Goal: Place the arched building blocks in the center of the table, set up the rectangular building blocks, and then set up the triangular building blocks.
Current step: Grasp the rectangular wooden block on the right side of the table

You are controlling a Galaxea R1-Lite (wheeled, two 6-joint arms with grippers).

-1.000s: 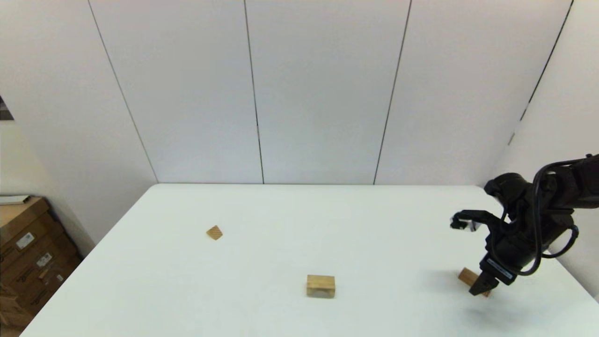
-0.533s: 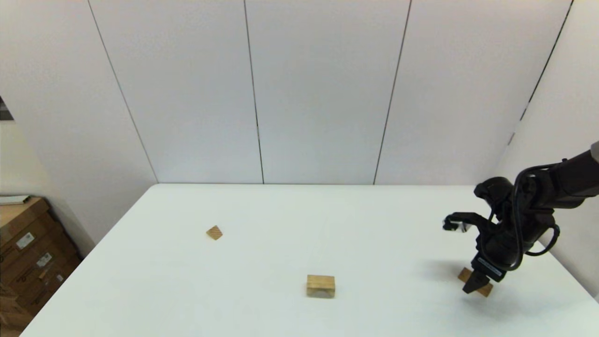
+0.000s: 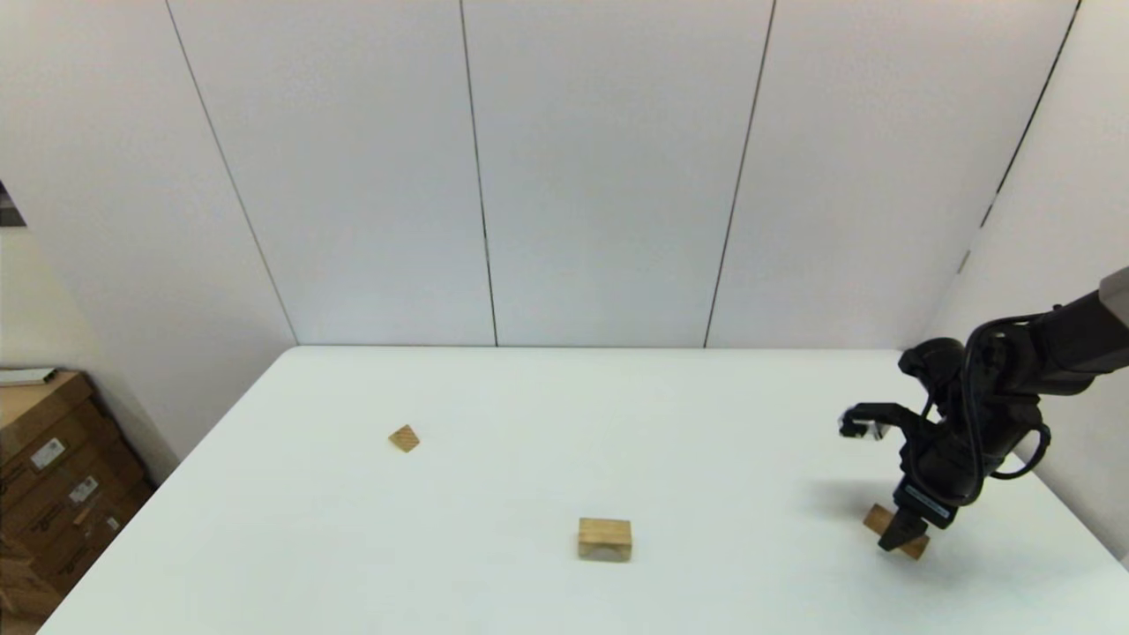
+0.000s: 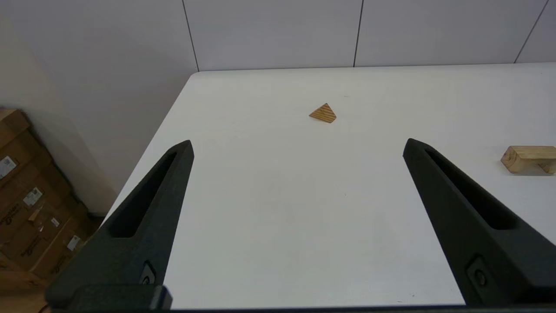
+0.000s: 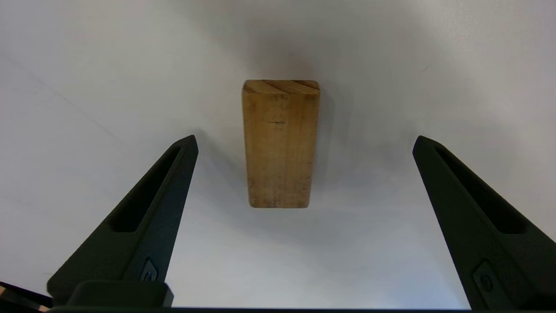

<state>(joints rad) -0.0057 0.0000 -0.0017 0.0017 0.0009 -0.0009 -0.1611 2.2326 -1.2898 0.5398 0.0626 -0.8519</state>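
White surface carries the bar at lower right of the head view, under the right pincer, spread wide astride it; stiff, light wood, probably best pinched across its long flat sides.

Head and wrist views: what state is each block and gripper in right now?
arched block: lying near table centre, untouched.
rectangular block: flat on the table, between the open jaws, not gripped.
triangular block: resting on the table, untouched.
right gripper: open, over the rectangular block.
left gripper: open, empty, away from the blocks.
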